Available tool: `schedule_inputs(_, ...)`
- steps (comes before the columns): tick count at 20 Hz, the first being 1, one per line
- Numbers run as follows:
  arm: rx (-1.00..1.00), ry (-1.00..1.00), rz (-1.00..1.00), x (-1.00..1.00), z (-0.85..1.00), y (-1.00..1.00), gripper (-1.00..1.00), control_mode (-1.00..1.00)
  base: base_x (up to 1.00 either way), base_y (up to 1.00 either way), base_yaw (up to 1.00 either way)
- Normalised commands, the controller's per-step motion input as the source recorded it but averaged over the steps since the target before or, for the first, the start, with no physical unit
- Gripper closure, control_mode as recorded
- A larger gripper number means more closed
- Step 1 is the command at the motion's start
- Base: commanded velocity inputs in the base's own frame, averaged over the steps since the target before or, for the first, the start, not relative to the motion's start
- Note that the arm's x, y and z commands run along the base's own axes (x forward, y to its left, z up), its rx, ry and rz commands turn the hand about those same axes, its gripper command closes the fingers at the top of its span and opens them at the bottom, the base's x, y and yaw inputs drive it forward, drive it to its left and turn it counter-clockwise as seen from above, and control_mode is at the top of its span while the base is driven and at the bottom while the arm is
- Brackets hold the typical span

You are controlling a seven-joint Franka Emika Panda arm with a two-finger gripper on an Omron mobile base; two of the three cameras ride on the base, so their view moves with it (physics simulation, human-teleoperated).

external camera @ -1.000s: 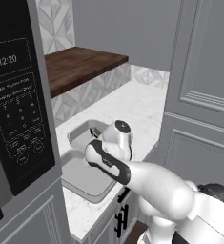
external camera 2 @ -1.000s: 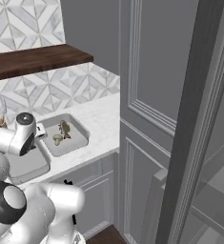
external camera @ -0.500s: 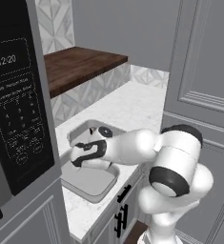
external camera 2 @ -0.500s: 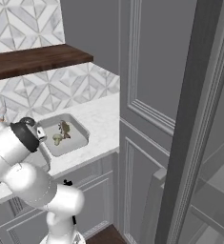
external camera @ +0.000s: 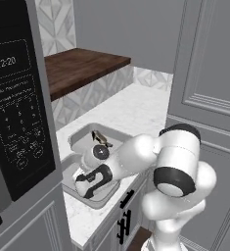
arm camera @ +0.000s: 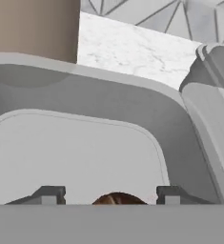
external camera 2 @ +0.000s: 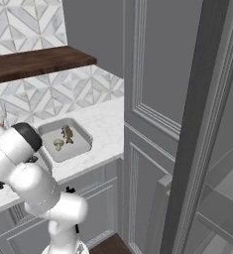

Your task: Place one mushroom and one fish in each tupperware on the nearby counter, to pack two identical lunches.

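Jaws apart – brown mushroom (arm camera: pixel 117 198) between fingertips (arm camera: pixel 49 195), over near tupperware (arm camera: pixel 85 157), grip unclear

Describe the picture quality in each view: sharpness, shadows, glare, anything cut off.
Left base view: soft, even rendered light, no glare; the arm hides much of the near tupperware. Right base view: sharp, mushroom tiny in the far tupperware. Hand view: close and slightly blurred; a brown thing is cut off between the gripper fingertips.

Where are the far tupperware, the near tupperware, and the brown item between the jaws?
far tupperware (external camera 2: pixel 84 137), right base view, on its right rim.
near tupperware (arm camera: pixel 132 102), hand view, on its inner far wall.
brown item (arm camera: pixel 117 198), hand view, on its rounded top showing between the jaws.
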Motion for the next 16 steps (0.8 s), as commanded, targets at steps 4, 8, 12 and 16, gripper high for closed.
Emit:
schedule_inputs(4,0.00,0.02,0.00,0.00,0.97,0.00,-1.00,-1.00,0.00,0.00,0.00)
schedule_inputs(8,0.01,0.00,-0.03,-0.17,0.95,-0.33,-1.00,-1.00,0.00,0.00,0.00)
schedule_inputs(12,0.07,0.00,-0.09,-0.39,0.52,-0.86,-1.00,-1.00,0.00,0.00,0.00)
schedule_inputs(16,0.13,0.00,-0.16,-0.68,0.21,-1.00,-1.00,-1.00,0.00,0.00,0.00)
